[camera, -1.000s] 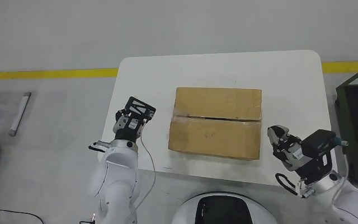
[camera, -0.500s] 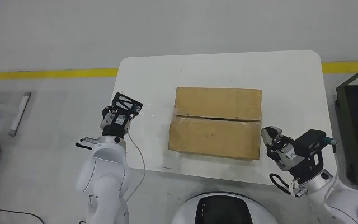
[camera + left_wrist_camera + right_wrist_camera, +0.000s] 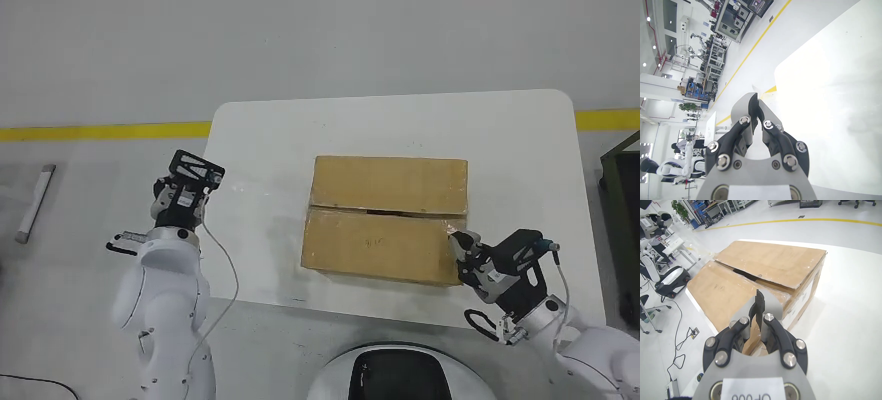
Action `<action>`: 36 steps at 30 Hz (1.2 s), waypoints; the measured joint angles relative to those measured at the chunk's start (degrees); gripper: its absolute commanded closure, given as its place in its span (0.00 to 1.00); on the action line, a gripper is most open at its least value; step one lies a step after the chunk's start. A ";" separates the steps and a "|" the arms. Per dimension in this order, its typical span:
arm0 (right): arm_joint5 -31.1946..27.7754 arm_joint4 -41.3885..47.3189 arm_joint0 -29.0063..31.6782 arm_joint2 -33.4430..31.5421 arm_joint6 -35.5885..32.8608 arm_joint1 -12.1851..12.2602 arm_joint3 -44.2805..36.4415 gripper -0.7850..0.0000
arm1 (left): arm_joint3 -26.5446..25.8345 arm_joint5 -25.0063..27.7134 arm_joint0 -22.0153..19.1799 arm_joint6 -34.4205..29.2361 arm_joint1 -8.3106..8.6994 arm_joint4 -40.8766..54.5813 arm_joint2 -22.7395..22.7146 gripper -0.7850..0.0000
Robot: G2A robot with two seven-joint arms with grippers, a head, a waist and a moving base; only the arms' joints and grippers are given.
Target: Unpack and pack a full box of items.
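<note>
Brown corrugated cardboard: one box (image 3: 385, 220), lying flat at the middle of the white table (image 3: 500, 130). Its two long top flaps are folded down and do not quite meet; a dark slit runs along the seam between them. Clear tape shines in patches on the flaps and along the edges (best seen from the right wrist view, where the box (image 3: 762, 262) sits on the table (image 3: 848, 285)). What is inside is hidden.

Left gripper (image 3: 198, 168): at the table's left edge, well apart from the box. In its own wrist view the left gripper (image 3: 756, 96) has its fingers pressed together at the tips, and a scrap of clear film (image 3: 755, 88) pokes out from between them. The table (image 3: 829, 75) spreads bare and white beyond it.

Right gripper (image 3: 462, 243): at the box's near right corner, on the robot's side. In its wrist view the right gripper (image 3: 759, 295) has its black ribbed pads closed against each other, with nothing between them. The tips are level with the near flap's corner; whether they touch the cardboard cannot be told.

Surroundings: grey floor with a yellow line (image 3: 100, 130) running behind the table; a pale grey bar (image 3: 35, 203) lying on the floor far off to the left.
</note>
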State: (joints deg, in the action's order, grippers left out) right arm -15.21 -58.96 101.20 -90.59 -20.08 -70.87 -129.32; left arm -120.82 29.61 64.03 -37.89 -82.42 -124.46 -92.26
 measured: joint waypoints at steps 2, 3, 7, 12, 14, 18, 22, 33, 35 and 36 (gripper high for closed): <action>0.26 -0.07 -0.02 -0.10 -0.09 0.05 0.01 1.00 | 0.76 0.06 -0.43 0.15 0.15 -0.12 -0.37 1.00; 0.36 -0.11 -0.01 -0.15 -0.12 0.06 0.01 1.00 | 1.04 0.08 -0.58 0.18 0.21 -0.16 -0.52 1.00; 0.69 -0.20 0.09 -0.22 -0.12 0.14 -0.09 1.00 | 1.99 0.70 -1.09 -0.08 0.52 -0.86 -1.21 0.00; 0.94 -0.25 0.21 -0.08 0.19 0.22 -0.19 1.00 | 2.28 1.52 -0.95 -1.80 0.82 -0.76 -2.30 0.00; 1.17 -0.36 0.30 0.03 0.42 0.24 -0.24 1.00 | 2.18 1.55 -0.71 -2.00 0.94 -0.62 -2.77 0.00; 1.52 -0.54 0.40 0.08 0.65 0.30 -0.29 1.00 | 1.96 1.63 -0.45 -2.16 1.22 -0.63 -3.92 0.00; 1.73 -0.55 0.44 -0.09 0.74 0.36 -0.30 1.00 | 1.96 1.96 -0.62 -1.68 1.54 -0.81 -4.82 0.00; 4.50 0.09 0.21 -3.67 2.68 0.48 -3.42 1.00 | -4.77 3.44 0.79 -1.03 1.22 6.42 4.29 0.00; 4.92 0.45 0.50 -5.37 2.94 0.53 -3.87 1.00 | -6.31 3.71 1.49 -1.60 0.96 8.33 8.68 0.00; 5.09 0.63 0.71 -6.18 3.04 0.55 -4.05 1.00 | -6.95 3.96 1.70 -2.00 0.85 8.90 10.50 0.00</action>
State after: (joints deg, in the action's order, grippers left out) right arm -10.12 -58.33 101.92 -96.77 -17.04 -70.32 -133.36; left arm -127.77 33.57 65.73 -39.89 -81.57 -115.56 -81.76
